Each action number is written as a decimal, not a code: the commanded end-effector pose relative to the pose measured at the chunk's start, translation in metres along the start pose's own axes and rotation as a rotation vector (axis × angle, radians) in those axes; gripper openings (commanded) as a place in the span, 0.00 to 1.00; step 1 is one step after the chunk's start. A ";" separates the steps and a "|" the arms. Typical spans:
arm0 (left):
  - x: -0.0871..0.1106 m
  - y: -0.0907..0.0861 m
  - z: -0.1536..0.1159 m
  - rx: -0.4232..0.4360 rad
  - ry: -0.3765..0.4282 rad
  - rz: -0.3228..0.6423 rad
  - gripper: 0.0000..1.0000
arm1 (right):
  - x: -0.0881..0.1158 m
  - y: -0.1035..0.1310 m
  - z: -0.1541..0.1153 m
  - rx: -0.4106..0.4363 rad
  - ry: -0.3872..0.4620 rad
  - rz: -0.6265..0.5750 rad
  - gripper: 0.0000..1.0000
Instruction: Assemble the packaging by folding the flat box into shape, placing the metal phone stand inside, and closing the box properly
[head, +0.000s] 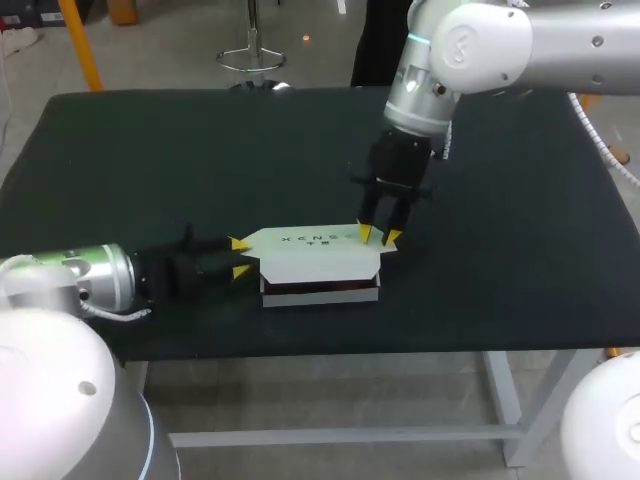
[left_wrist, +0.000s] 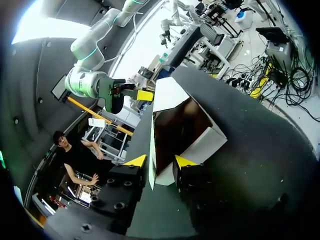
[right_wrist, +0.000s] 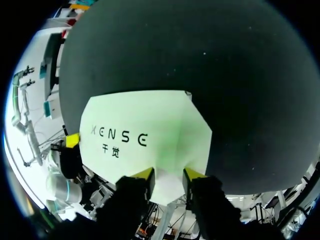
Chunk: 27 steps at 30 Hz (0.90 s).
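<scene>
White card box (head: 320, 290) sits near the tabletop's (head: 520, 250) front edge, about midway along. Its printed lid (head: 310, 258) is lowered over a dark inside, and I cannot see the phone stand. My right pincer (head: 378, 235) stands narrowly parted on the lid's right end, I judge to press it down. My left pincer (head: 239, 257), part-open and holding nothing, straddles the left end flap (left_wrist: 151, 150), opening and likely backing away from the box.
</scene>
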<state>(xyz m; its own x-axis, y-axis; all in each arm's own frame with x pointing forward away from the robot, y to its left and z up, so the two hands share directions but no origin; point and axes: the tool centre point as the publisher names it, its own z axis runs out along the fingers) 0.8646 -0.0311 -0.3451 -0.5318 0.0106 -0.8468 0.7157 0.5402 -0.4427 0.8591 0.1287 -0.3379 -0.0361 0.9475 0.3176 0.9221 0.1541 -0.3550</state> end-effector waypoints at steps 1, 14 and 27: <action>-0.009 -0.009 -0.032 -0.008 0.099 -0.025 0.47 | 0.000 -0.002 0.000 -0.010 -0.001 0.001 0.41; -0.031 -0.010 -0.071 -0.051 0.540 -0.190 1.00 | 0.000 -0.003 0.000 -0.026 -0.010 0.008 0.41; -0.044 -0.006 -0.075 -0.219 0.633 -0.291 1.00 | -0.002 -0.003 0.002 -0.036 0.000 0.013 0.41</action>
<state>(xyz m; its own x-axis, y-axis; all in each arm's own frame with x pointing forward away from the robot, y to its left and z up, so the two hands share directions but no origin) 0.8507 0.0301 -0.2884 -0.8671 0.2001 -0.4562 0.4395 0.7385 -0.5113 0.8579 0.1281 -0.3380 -0.0247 0.9508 0.3089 0.9344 0.1318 -0.3310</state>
